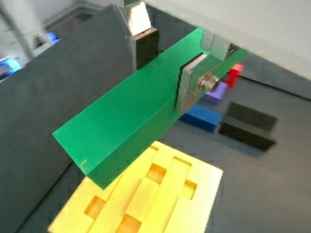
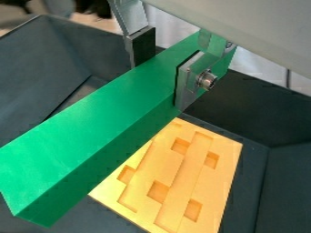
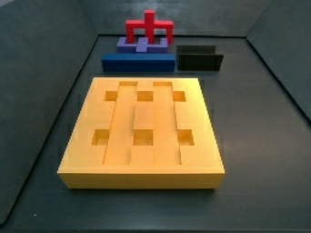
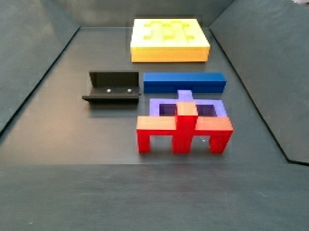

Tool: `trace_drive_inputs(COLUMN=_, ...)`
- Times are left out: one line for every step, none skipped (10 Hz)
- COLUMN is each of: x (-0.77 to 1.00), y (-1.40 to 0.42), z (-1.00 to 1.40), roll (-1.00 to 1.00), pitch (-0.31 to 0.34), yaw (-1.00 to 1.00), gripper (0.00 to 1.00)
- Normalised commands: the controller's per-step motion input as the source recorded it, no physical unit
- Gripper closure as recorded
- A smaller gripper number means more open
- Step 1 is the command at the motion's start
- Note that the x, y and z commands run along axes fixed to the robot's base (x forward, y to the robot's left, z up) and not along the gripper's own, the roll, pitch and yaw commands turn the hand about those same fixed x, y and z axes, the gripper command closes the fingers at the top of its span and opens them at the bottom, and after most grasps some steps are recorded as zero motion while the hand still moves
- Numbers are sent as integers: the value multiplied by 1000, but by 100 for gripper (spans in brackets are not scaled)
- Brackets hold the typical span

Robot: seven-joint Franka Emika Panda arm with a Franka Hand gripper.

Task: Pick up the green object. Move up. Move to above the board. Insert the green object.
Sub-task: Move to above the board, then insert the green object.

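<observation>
The gripper (image 1: 168, 68) is shut on the green object (image 1: 127, 118), a long bright-green bar held well above the floor. It shows in both wrist views, the gripper (image 2: 166, 65) clamping the green object (image 2: 104, 123) near its middle. One finger sits on each long face. The board (image 1: 145, 196), a yellow-orange slab with square holes, lies on the floor below the bar and also shows in a wrist view (image 2: 183, 177). Both side views show the board (image 3: 85, 136) (image 4: 169, 52), but neither the gripper nor the green object.
A blue slab (image 3: 134, 62) (image 4: 183, 83) lies beyond the board. A red cross-shaped piece (image 3: 148, 27) (image 4: 183, 126) stands beside a purple frame (image 4: 182, 108). The black fixture (image 3: 201, 59) (image 4: 111, 87) stands beside the slab. Dark walls ring the floor.
</observation>
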Motion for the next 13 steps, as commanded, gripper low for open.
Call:
trace_drive_inputs(x=81, y=-34, z=25, roll=139, pitch=244, yaw=981, gripper=100)
trace_drive_inputs(x=92, y=-37, z=29, roll=135, pitch=227, yaw=639, gripper=100)
trace_drive_inputs(x=103, y=-39, z=24, roll=130, pitch=202, yaw=409, gripper=100)
trace_drive_inputs(x=97, y=-35, z=19, roll=130, pitch=175, yaw=246, gripper=100)
trace_drive_inputs(x=71, y=0, z=-9, roll=0, pitch=0, yaw=0, gripper=100)
trace_drive_inputs(x=0, y=0, z=-406, roll=-211, pitch=-46, yaw=0, gripper=100)
trace_drive_inputs(x=-240, y=0, z=-631, roll=-253, pitch=-94, yaw=-31, gripper=100)
trace_drive_inputs(x=-240, y=0, z=-734, roll=-210, pitch=-66, yaw=0, gripper=100)
trace_drive_inputs(x=-157, y=0, z=-697, roll=-221, pitch=-30, yaw=0, gripper=100)
trace_drive_inputs(x=-286, y=-54, z=-657, roll=-231, pitch=-6, yaw=20, gripper=100)
trace_drive_inputs(x=-243, y=-109, z=-586, roll=-259, pitch=-4, yaw=80, gripper=100)
trace_drive_inputs(x=-297, y=-171, z=-509, roll=-294, pitch=-17, yaw=9, gripper=100)
trace_drive_inputs(x=-306, y=-183, z=-489, roll=-294, pitch=-66, yaw=0, gripper=100)
